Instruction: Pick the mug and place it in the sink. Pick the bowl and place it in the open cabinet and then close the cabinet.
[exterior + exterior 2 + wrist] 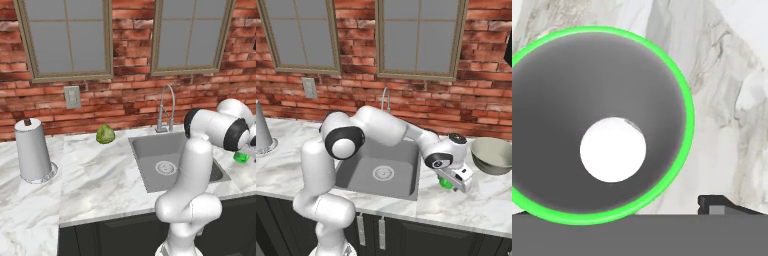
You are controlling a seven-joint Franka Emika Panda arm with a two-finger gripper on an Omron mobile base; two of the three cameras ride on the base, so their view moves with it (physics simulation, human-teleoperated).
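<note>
We hang our gripper [452,181] straight over the mug [597,125], looking down its mouth, presumably to clamp its rim; whether the fingers grip, we cannot tell.

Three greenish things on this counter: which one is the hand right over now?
The mug, small and bright green, on the counter right of the sink. The gripper looks straight down into it. The bowl sits farther right; the leafy ball left of the faucet.

Even bright light, maybe slight blur
</note>
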